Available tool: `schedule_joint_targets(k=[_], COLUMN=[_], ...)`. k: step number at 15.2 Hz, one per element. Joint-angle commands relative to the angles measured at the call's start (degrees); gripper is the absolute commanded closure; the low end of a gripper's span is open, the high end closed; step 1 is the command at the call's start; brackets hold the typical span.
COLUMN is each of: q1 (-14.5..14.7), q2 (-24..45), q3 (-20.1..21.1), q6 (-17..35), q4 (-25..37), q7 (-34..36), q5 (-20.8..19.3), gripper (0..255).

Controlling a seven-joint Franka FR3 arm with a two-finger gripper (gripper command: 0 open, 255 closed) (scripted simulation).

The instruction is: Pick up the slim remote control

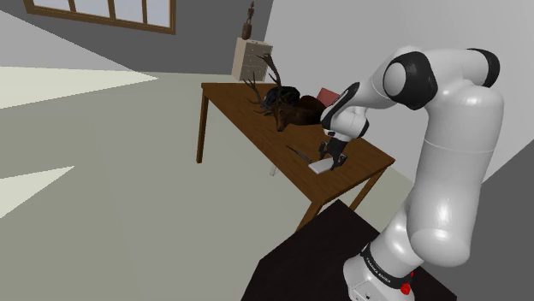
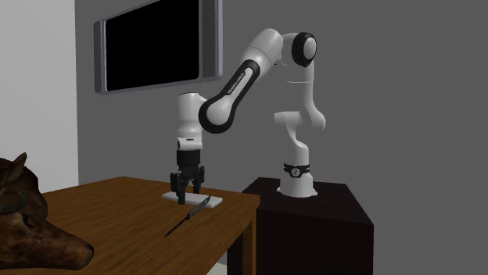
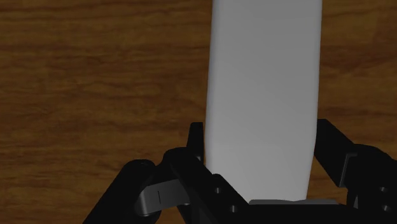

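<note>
We see a brown wooden table standing on a pale floor. On it rests a dark brown animal head with antlers, a reddish flat thing just behind it. A slim dark blade-like tool lies on the tabletop. Past the table's far end we see a beige cabinet bearing a small figurine, and a window. A black screen hangs on the grey wall.

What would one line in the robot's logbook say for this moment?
stage: pick-up approach | gripper: down at white remote | remote: flat on wooden table, not yet lifted
</note>
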Motion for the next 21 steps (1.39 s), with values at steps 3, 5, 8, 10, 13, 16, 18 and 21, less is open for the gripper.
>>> schedule_joint_targets(k=[3, 5, 8, 10, 13, 16, 18, 21], q1=[-0.2, -0.2, -0.2, 0.5, 2.7, 4.9, 6.3, 8.6], q2=[0.2, 0.2, 0.2, -0.6, -2.9, -5.3, -6.9, -9.5], q3=[0.2, 0.2, 0.2, -0.7, -3.3, -5.9, -7.7, -10.2], q6=[0.1, 0.1, 0.1, -0.3, -1.8, -3.3, -4.3, -5.9], q4=[0.1, 0.1, 0.1, -0.1, -0.2, -0.2, -0.1, 0.1], q7=[-0.2, -0.2, -0.2, 0.5, 2.6, 4.8, 6.3, 8.8], q5=[0.2, 0.2, 0.2, -0.7, -3.8, -7.0, -9.3, -12.8], gripper=[255, 255, 255, 255, 255, 255, 255, 255])
